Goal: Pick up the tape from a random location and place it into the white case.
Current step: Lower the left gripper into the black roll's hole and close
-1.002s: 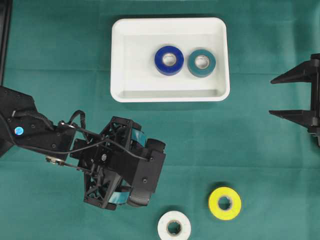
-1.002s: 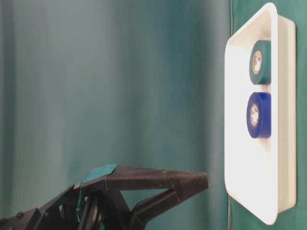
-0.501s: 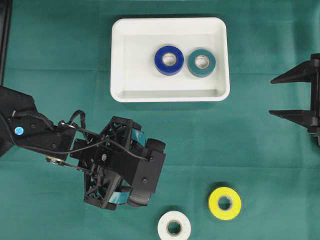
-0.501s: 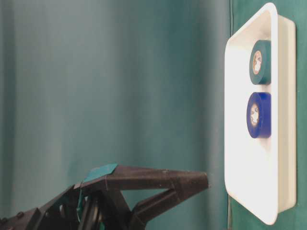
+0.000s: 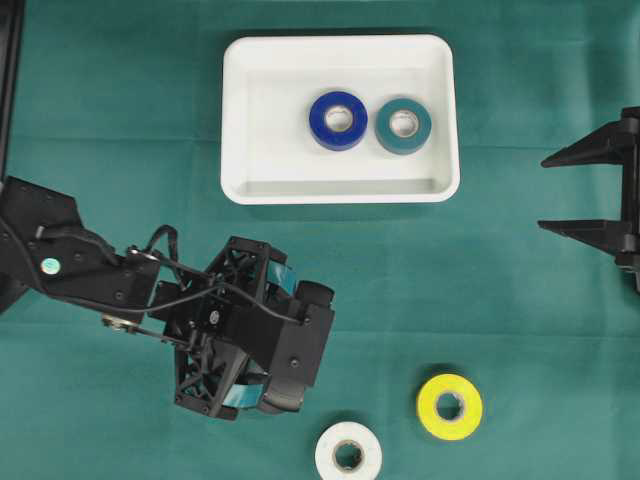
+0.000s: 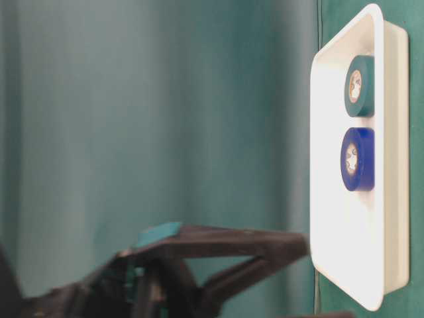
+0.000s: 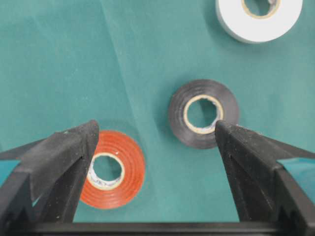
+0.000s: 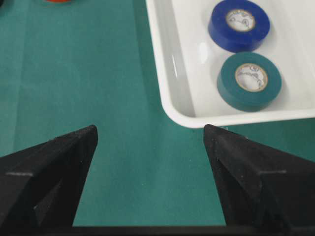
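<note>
- The white case (image 5: 340,118) lies at the far middle of the green cloth (image 5: 120,150) and holds two rolls side by side: a blue tape roll (image 5: 338,120) on the left and a teal tape roll (image 5: 403,125) just to its right, near each other but not touching.
- The loose tape lies along the near edge. The overhead view shows only a yellow tape roll (image 5: 449,406) and a white tape roll (image 5: 348,456), the white one nearer and to the left of the yellow.
- The left wrist view adds what the overhead view hides under the arm: a black tape roll (image 7: 203,113) and an orange tape roll (image 7: 112,168), both flat on the cloth and apart from each other, with the white roll beyond them at the frame's top edge.
- The left gripper (image 7: 156,135) hangs over these two rolls with its jaws spread wide and nothing between them; the orange roll sits by one fingertip, the black roll by the other.
- The right gripper (image 8: 150,135) waits at the right edge of the overhead view, released and empty, its fingers pointing towards the case's corner.
- The table-level view shows the case edge-on with both rolls inside, and the left gripper's dark fingers blurred low in the frame.
</note>
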Robot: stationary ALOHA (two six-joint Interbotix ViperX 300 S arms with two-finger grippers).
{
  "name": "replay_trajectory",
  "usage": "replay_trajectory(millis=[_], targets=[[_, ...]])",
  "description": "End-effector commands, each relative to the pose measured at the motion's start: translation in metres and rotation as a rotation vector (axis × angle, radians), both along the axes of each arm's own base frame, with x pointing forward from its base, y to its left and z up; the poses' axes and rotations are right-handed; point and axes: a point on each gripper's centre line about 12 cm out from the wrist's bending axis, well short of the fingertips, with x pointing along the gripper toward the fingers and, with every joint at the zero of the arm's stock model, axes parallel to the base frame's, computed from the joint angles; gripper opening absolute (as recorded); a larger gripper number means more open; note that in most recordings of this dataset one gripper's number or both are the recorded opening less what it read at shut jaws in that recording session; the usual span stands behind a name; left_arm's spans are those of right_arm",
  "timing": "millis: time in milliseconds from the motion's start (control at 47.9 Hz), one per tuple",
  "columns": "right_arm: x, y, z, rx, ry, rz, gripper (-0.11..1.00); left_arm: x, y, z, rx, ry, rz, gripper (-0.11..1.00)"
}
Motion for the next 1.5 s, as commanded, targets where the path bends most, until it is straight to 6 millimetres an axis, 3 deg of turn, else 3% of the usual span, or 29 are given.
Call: replay_trajectory(millis=[0,355,918,1273,1356,1482], targets=[[0.004,-0.001,0.008,0.0,-0.018,-0.001,0.84,0.002,0.0,0.001,-0.002,-0.023,-0.002,0.95],[0.004,-0.001,0.006,0.001,-0.009,-0.001,0.84,0.007,-0.004,-0.055,0.012,0.021,-0.015,0.95],[0.005,-0.001,0.005,0.001,-0.003,-0.001,0.84,0.019,-0.015,-0.117,0.034,0.078,-0.046,0.95],[0.005,-0.001,0.004,0.001,-0.002,-0.001,0.84,0.02,-0.015,-0.127,0.056,0.088,-0.081,0.94],[0.005,0.0,0.003,0.002,0.001,0.0,0.84,0.021,-0.016,-0.125,0.058,0.086,-0.087,0.84],[0.005,-0.001,0.004,0.002,0.001,-0.001,0.84,0.021,-0.016,-0.123,0.059,0.089,-0.086,0.49]])
